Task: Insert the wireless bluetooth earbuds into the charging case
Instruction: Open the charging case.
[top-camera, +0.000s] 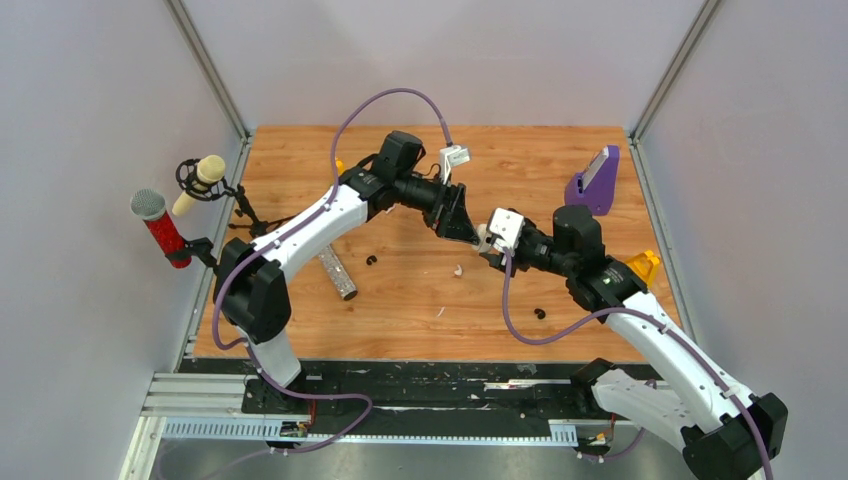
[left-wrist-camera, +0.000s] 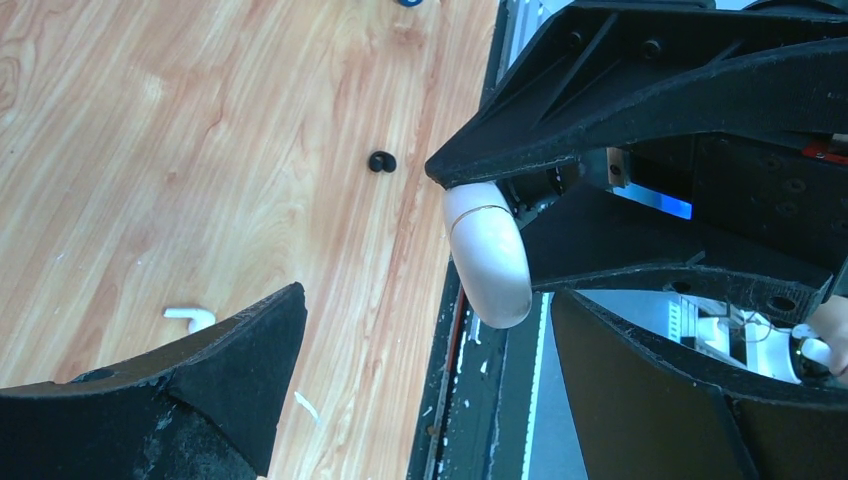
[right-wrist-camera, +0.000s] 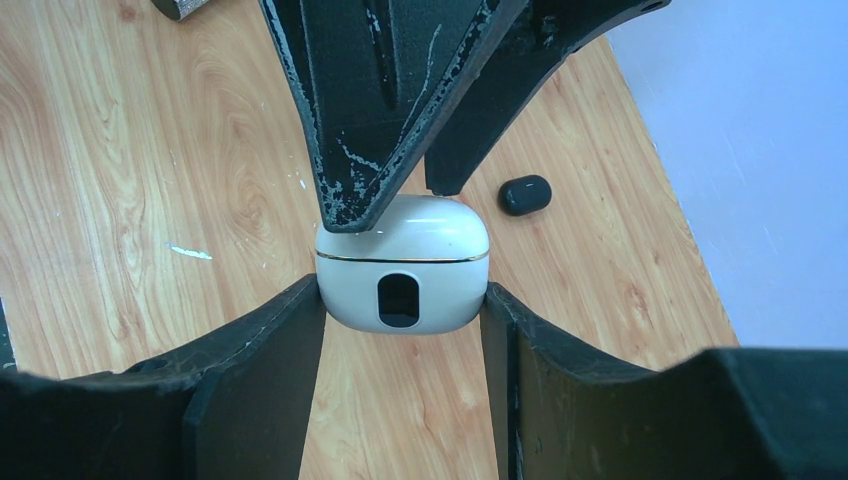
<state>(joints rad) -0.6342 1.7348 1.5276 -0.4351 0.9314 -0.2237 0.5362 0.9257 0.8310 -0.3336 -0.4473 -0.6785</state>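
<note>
From above: right gripper (top-camera: 490, 243) pinching the white charging case (top-camera: 483, 237) from both sides, above the table (top-camera: 300, 160); left gripper (top-camera: 468, 232) spread wide, right against that case on its left. Loose on the wood around the case: a white earbud (top-camera: 459, 270) just on its near side, a black earbud (top-camera: 371, 261) well to its left, a second black earbud (top-camera: 540, 313) nearer and to its right; none inserted yet. From the left wrist: fingers far apart, the fingertip on the right touching the rounded end of the case, the fingertip on the left apart from it. From the right wrist: case upright between the two pads (right-wrist-camera: 290, 340), both below the thin gold seam, lid shut, one left fingertip resting on the lid top; a black charging case (right-wrist-camera: 525, 194) on the table beyond it, to the right. Step in hand, most likely: opening the lid. To do it well, keep the right pinch under the seam, never on the lid; bring the left fingertip down from the dome to the seam edge; pry upward slowly, without pushing the case out of the pinch.
</note>
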